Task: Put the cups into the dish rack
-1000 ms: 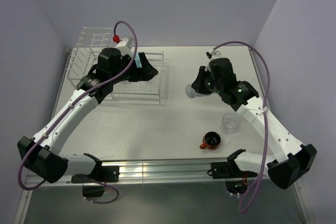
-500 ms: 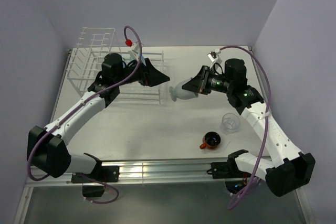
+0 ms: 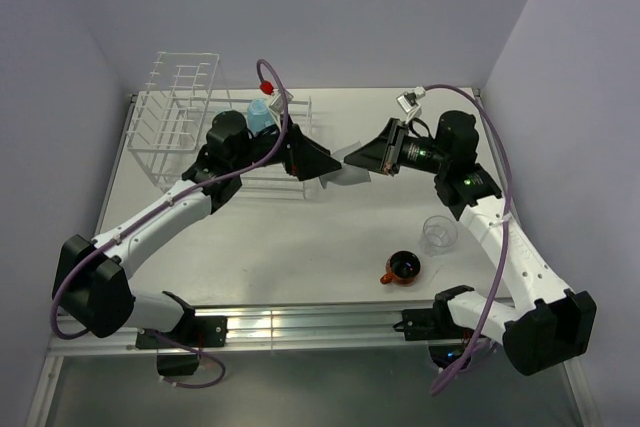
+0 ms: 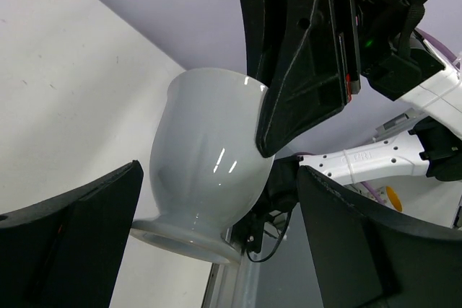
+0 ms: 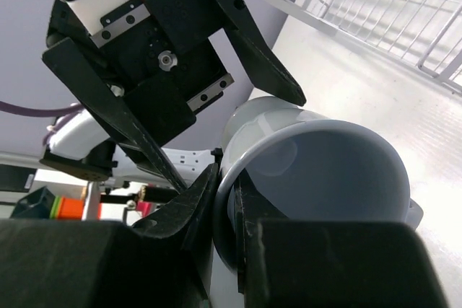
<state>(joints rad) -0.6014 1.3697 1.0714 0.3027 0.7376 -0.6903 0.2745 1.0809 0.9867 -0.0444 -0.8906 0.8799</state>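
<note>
**Top external view.** Your left hand (image 3: 326,164) and right hand (image 3: 354,160) meet tip to tip above the middle of the surface (image 3: 300,237), just to the right of the dish rack (image 3: 186,75). The pale grey-blue mug (image 3: 345,178) shows only as a pale sliver between and below the two hands. A light blue mug (image 3: 260,115) sits in the low part of the rack, partly hidden behind the left arm. The glass tumbler (image 3: 438,234) and the orange-red cup (image 3: 404,267) stand near each other on the surface beside the right arm, well apart from the rack.

**Left wrist view.** Your left hand is spread wide. Its two dark fingers (image 4: 65,243) stand on either side of the pale grey-blue mug (image 4: 206,185), level with its lower body and foot, and a gap shows on each side. You cannot tell from here whether either pad touches the glaze. The right hand's fingers (image 4: 303,70) are clamped on the mug's rim from above.

**Right wrist view.** Your right hand is pressed together on the rim of the pale grey-blue mug (image 5: 325,178), pinching the wall with one finger inside the mouth and one outside. The mug's open mouth faces this camera. Beyond it the left hand's fingers (image 5: 249,45) splay open around the far end of the mug. The white wires of the dish rack (image 5: 382,5) cross the upper right corner.
</note>
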